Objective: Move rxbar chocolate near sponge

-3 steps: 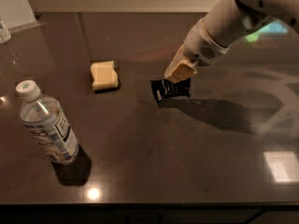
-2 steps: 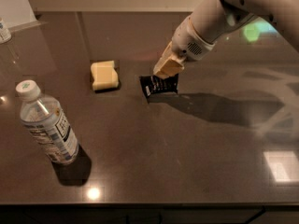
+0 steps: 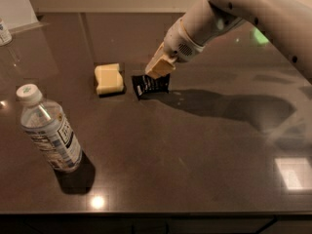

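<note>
Dim scene over a glossy dark table. Glare spots sit near left and near right. The gripper, far centre and opening at the rxbar chocolate, casts a long shadow rightward.

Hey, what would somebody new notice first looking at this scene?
The big cream arm reaching in from the upper right, its gripper opening at the black rxbar chocolate near the centre. Just left of the bar, with a small gap between them, lies the pale-yellow sponge. A clear water bottle stands at the front left.
</note>
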{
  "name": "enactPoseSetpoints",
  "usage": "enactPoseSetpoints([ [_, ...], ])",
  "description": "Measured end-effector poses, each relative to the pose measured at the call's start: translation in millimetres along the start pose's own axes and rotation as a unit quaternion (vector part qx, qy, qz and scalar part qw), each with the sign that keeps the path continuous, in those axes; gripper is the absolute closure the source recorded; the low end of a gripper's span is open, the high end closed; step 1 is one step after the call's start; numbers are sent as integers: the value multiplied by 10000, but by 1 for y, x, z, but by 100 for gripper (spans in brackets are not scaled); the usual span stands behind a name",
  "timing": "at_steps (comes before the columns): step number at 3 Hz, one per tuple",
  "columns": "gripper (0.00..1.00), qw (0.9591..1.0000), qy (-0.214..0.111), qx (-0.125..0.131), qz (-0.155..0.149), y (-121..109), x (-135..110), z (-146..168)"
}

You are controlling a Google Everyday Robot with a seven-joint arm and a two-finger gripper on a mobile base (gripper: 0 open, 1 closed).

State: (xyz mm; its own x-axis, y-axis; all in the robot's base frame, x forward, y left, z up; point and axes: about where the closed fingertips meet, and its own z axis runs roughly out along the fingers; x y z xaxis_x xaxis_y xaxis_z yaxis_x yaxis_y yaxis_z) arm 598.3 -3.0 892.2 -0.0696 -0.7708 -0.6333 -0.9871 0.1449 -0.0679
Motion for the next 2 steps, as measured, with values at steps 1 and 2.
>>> enactPoseSetpoints([
  [1,59,10000,4,-16,-5,1,0,2],
  [2,36,10000,5,-32,-11,1,-1,3],
])
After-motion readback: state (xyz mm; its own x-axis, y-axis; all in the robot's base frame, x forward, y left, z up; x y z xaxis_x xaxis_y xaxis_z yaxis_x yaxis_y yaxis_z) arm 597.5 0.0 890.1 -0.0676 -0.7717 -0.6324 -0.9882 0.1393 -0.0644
